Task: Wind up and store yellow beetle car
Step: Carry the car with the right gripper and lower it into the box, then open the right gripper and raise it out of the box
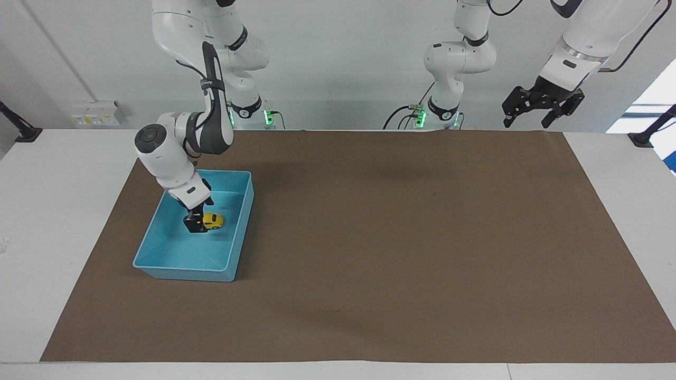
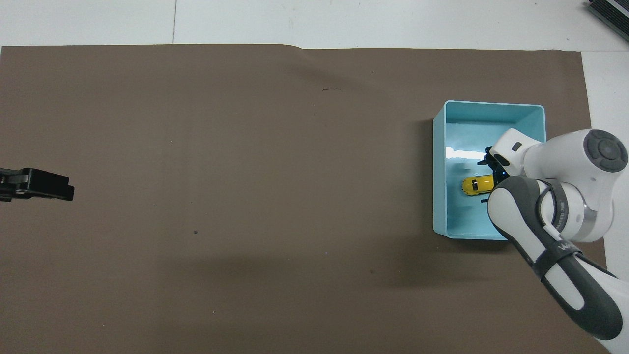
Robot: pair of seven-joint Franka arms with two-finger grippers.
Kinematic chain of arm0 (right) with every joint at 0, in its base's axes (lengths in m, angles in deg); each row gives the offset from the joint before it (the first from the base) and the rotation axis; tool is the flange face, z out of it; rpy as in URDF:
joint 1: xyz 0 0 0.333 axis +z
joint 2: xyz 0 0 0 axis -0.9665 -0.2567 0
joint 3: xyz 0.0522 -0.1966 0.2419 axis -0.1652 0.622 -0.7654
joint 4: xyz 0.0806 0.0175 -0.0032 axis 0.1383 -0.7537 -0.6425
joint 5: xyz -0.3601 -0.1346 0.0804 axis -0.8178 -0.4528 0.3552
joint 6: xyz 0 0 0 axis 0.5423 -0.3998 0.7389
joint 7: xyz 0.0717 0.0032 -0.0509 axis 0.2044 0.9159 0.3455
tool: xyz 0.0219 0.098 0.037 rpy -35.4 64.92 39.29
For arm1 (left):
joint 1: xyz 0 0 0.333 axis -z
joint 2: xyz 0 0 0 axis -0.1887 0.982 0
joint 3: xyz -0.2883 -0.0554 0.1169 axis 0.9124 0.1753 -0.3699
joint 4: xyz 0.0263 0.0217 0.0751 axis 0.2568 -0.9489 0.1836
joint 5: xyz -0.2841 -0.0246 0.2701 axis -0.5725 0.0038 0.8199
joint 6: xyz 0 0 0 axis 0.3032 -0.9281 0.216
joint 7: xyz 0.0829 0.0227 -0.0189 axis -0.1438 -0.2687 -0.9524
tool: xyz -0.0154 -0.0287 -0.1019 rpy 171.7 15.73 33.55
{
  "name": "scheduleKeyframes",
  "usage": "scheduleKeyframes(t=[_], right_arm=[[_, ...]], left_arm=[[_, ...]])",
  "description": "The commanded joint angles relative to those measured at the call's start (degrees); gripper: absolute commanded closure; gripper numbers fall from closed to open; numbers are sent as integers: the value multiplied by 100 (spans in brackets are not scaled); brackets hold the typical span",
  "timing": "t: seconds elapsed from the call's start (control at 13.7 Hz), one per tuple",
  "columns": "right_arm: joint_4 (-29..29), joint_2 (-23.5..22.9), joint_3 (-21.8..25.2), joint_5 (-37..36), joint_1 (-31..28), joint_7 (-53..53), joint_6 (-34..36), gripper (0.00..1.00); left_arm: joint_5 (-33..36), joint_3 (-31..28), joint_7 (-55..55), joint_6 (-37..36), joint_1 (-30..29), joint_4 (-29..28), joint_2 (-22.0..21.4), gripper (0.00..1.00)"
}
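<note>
We log the brown paper mat [image 1: 369, 237] covering the table, and toward the right arm's end of it the light blue rectangular plastic tray [image 1: 158, 264].

The right gripper [image 1: 193, 222] is down inside that tray. Just beside its fingertips, on the tray floor, sits the small yellow beetle-shaped toy car with dark windows [image 1: 213, 220] [image 2: 477, 185]. The fingers are parted and have no hold on the car; they look to touch it or nearly so.

The left gripper [image 1: 533, 112] waits high over the table edge at its own end, fingers spread, nothing in them.

Risks, in our judgement:
1. A fingertip catching the car on lift could drag or tip it.
2. A wound spring could run the car into the tray wall.
</note>
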Motion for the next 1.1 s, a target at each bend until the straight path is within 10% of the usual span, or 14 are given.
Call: scheduleKeyframes(t=[0.0,1.02], right_arm=[[320,58,-44,141,-25,18,355,0],[1762,102,-97,457,-16,536,1147,0]], left_arm=[[-92,25,19,-64,-81,-66,-103,0],[-92,25,19,-55,-81,-66,-103,0]])
